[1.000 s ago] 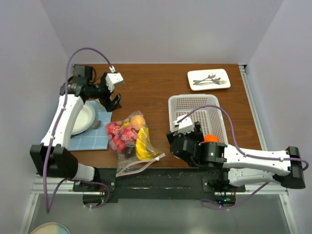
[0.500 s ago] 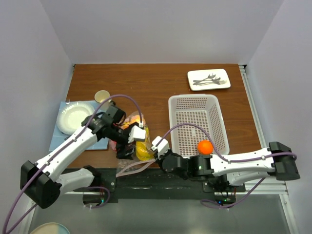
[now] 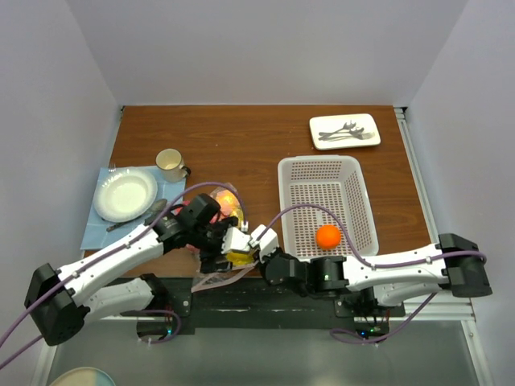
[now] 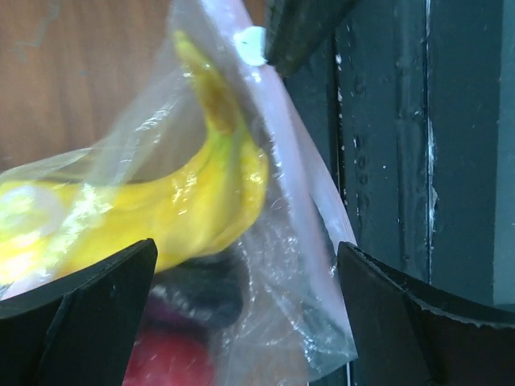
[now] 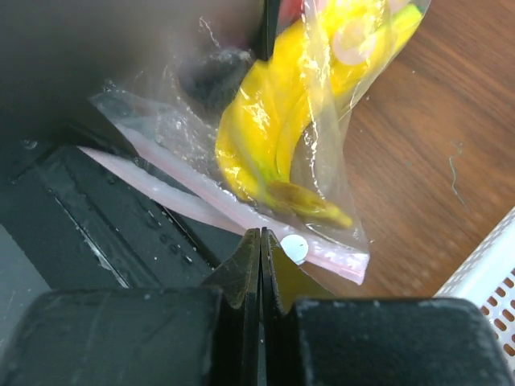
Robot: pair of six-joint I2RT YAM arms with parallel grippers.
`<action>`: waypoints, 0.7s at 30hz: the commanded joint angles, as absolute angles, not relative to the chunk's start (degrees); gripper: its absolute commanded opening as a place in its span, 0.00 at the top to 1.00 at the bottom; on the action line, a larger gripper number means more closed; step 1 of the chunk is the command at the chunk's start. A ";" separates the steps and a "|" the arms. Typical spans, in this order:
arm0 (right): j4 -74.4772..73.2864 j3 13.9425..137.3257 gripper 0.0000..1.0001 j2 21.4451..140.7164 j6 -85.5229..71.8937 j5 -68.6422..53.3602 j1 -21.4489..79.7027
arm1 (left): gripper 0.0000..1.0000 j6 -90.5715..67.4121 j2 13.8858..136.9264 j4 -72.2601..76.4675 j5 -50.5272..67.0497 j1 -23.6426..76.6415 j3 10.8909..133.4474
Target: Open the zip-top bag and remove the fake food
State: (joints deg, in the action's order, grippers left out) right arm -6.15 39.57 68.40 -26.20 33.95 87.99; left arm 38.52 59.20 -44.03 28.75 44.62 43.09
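The clear zip-top bag (image 3: pixel 228 199) lies near the table's front edge with fake food inside: a yellow banana (image 4: pixel 161 209), a red piece (image 4: pixel 169 358) and a dark piece. My left gripper (image 4: pixel 249 297) is open, its fingers (image 4: pixel 88 314) straddling the bag's lower corner. My right gripper (image 5: pixel 261 235) is shut, tips pinched on the bag's pink zip strip (image 5: pixel 161 189) beside a white dot. In the top view both grippers, left (image 3: pixel 216 256) and right (image 3: pixel 249 251), meet over the bag. An orange ball (image 3: pixel 327 236) lies in the white basket (image 3: pixel 319 167).
A beige mug (image 3: pixel 169 165) and a white plate (image 3: pixel 125 195) on a blue cloth sit at the left. A white tray (image 3: pixel 344 131) with cutlery is at the back right. The black base rail (image 4: pixel 386 161) runs just beside the bag.
The right gripper moved left and shut on the bag's zip strip. The left arm swung from the mug down over the bag.
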 commanded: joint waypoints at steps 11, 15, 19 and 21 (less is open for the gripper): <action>-8.35 34.98 1.00 59.76 -31.82 35.33 88.15 | 0.00 33.05 64.86 -34.29 19.79 53.78 38.68; -8.61 35.16 1.00 60.12 -32.17 34.54 88.07 | 0.00 32.87 66.44 -29.71 12.59 55.28 35.95; -7.74 34.63 1.00 60.47 -31.90 32.96 88.15 | 0.25 36.12 69.69 -28.21 8.36 56.86 35.51; -6.95 34.63 1.00 61.08 -31.64 31.65 88.24 | 0.50 36.82 72.94 -29.09 7.21 56.87 37.34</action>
